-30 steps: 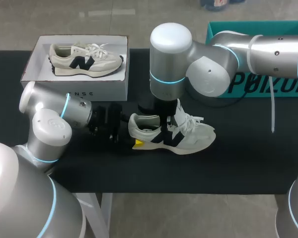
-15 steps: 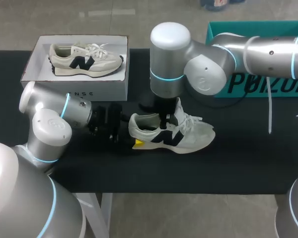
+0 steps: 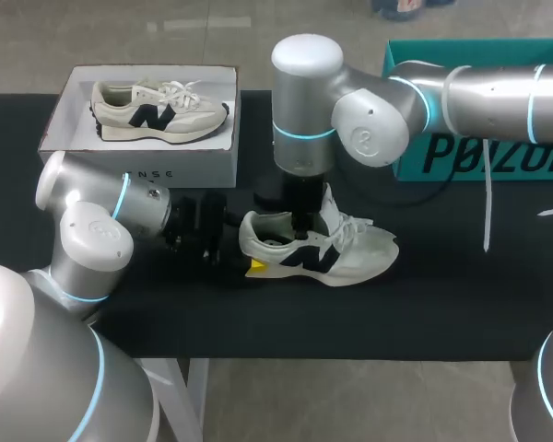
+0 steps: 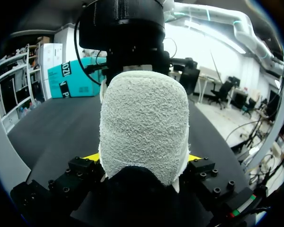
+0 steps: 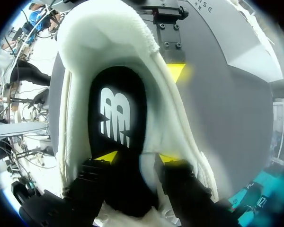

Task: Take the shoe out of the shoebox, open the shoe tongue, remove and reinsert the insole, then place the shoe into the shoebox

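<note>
**Shoe pinned at the heel, right gripper down in its mouth**

The shoe (image 3: 350, 253) lies on its sole on the worktop (image 3: 442, 295). Its long axis runs 9 to 3 o'clock, heel at 9 and toe at 3. At the 9 o'clock end the left gripper (image 3: 249, 264) is closed on the heel, one yellow tip on each side, so it seems to be steadying the shoe. The right gripper (image 5: 137, 157) comes straight down into the opening just behind the tongue. Its tips stand apart over the black insole (image 5: 117, 113), which lies flat in the shoe and stretches away from the tips toward the heel. It is the nearer arm for the insole pull, likely a lift up and out.

At 10 o'clock of the shoe stands the white shoebox (image 3: 138, 166), open, holding a second shoe (image 3: 161, 110). At 2 o'clock is a teal box (image 3: 479, 161), its contents hidden.
</note>
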{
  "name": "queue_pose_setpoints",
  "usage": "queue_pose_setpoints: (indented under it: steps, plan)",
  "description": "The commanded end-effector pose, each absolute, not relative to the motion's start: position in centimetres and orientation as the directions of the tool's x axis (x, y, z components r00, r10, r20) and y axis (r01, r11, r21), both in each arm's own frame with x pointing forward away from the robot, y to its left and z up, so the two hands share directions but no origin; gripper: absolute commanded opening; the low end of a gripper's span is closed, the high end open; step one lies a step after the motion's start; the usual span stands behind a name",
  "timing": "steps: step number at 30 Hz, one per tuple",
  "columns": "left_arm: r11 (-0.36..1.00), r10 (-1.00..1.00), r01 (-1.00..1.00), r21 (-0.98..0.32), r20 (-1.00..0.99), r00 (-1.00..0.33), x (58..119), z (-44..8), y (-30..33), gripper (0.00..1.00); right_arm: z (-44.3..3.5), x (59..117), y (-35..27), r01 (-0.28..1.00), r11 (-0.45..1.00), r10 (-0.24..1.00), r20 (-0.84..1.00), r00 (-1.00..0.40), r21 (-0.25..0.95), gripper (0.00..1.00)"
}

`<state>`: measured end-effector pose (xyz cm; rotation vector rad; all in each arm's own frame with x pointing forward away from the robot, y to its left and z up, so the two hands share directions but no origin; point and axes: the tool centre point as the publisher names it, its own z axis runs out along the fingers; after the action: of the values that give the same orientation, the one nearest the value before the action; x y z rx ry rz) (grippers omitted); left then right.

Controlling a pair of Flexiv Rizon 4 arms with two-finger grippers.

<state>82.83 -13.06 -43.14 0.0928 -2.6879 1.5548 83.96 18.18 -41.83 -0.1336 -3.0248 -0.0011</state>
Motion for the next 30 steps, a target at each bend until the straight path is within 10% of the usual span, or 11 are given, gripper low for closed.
queue_pose_setpoints:
  steps: [1, 9, 13, 30]
  plan:
    - [0.495, -0.037, -0.069, -0.866, 0.058, -0.998, 82.7, -43.6, -13.3, 0.0, -45.4, 83.5, 19.1, 0.086, 0.996, 0.086, 0.154, -0.984, -0.003, 0.55]
    - [0.495, -0.037, -0.069, -0.866, 0.058, -0.998, 82.7, -43.6, -13.3, 0.0, -47.9, 82.4, 19.6, 0.117, 0.993, 0.119, 0.265, -0.957, -0.025, 0.42]
    - [0.495, -0.037, -0.069, -0.866, 0.058, -0.998, 82.7, -43.6, -13.3, 0.0, -48.1, 82.2, 18.9, 0.184, 0.981, 0.192, 0.335, -0.923, -0.054, 0.0]
    - [0.495, -0.037, -0.069, -0.866, 0.058, -0.998, 82.7, -43.6, -13.3, 0.0, -43.6, 82.9, 17.8, 0.268, 0.963, 0.259, 0.23, -0.938, 0.006, 0.0]
